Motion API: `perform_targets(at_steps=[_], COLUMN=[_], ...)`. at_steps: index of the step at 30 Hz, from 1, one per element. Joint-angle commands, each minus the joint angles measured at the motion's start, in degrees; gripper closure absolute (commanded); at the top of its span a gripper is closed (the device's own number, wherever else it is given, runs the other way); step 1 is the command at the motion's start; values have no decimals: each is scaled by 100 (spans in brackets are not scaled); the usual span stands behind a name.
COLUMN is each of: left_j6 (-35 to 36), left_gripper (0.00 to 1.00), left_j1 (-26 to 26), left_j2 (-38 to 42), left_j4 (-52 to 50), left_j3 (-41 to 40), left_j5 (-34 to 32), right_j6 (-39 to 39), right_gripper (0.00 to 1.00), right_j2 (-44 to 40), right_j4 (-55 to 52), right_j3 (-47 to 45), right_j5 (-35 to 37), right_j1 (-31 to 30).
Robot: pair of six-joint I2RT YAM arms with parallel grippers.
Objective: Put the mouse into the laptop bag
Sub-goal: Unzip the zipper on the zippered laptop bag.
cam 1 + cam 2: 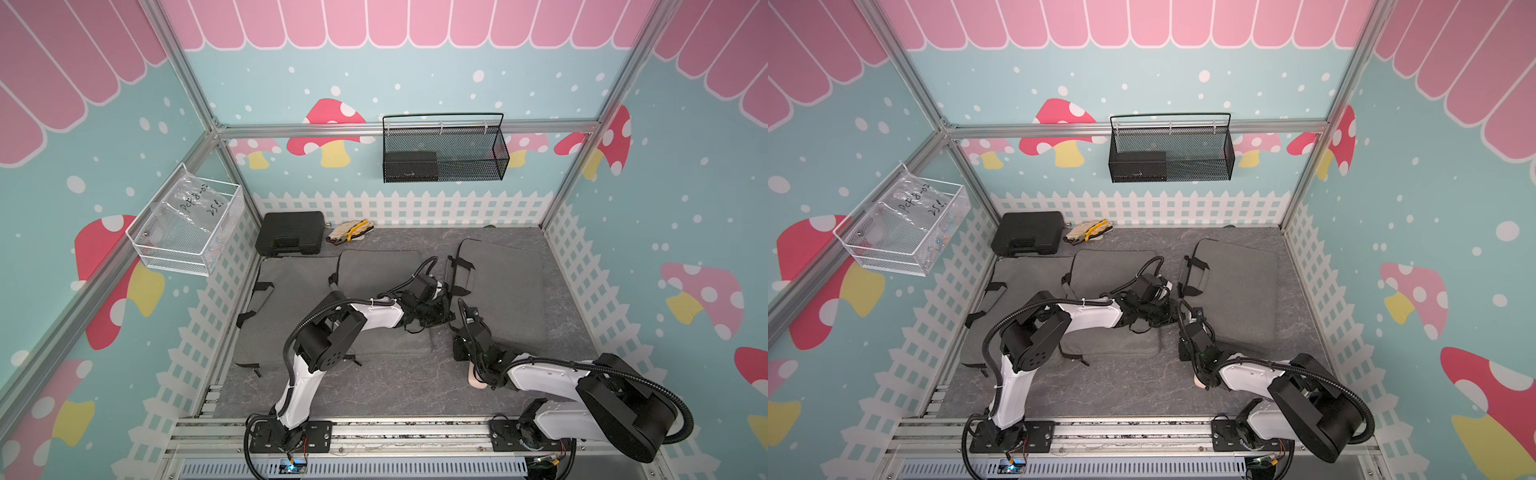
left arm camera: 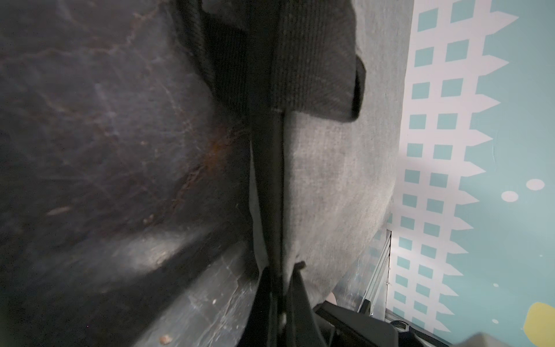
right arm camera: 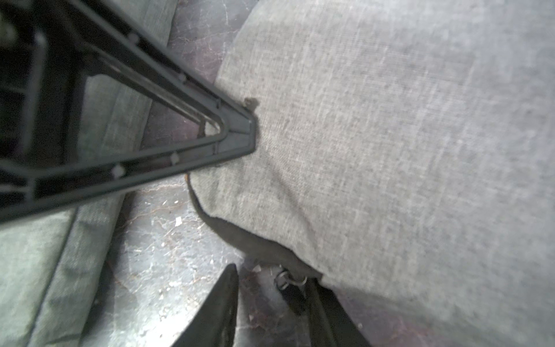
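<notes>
**A:** Where is the mouse (image 1: 475, 380) to be found?

**B:** It is found on the bench (image 1: 374, 386), outside the laptop bag (image 1: 511, 291). Only a pale, rounded part is seen in both top views, near the front corner of the bag. The rest is covered by the right arm (image 1: 540, 370).

**A:** How is it placed against the right gripper (image 3: 271, 276)?

**B:** It lies behind that gripper, toward the robot's own side, under the wrist. The gripper is pointed away from it, at the corner of the bag. Its jaws are seen apart. The zip pull (image 3: 288, 284) is between them and, as far as can be judged, it is not pinched.

**A:** And the left gripper (image 2: 280, 279)?

**B:** It is clenched on the dark edge of the same bag, below the handle (image 1: 459, 276), farther from the mouse.

**A:** Which arm is to be preferred?

**B:** The right one is judged to be nearer. A pull back toward the base would be needed before the mouse can be taken. Its long axis cannot be told, because too little of it is shown.
</notes>
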State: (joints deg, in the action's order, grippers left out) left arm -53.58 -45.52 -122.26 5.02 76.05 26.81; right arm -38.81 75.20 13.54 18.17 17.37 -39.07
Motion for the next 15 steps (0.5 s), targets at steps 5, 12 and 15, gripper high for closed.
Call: perform_targets(at_steps=[5, 12, 15], left_j6=[-143, -201, -277], left_gripper=[100, 100, 100], left_j1=[-58, -98, -111], left_j2=[110, 138, 132], left_j4=[366, 470, 566], left_j3=[-123, -176, -219], left_j5=[105, 123, 107], right_j6=[-90, -24, 9], right_gripper=[73, 83, 91], right_j2=[187, 189, 83], right_j4=[-106, -126, -124], right_j3=[58, 116, 123], right_j5=[74, -38, -125], right_j1=[-13, -13, -17])
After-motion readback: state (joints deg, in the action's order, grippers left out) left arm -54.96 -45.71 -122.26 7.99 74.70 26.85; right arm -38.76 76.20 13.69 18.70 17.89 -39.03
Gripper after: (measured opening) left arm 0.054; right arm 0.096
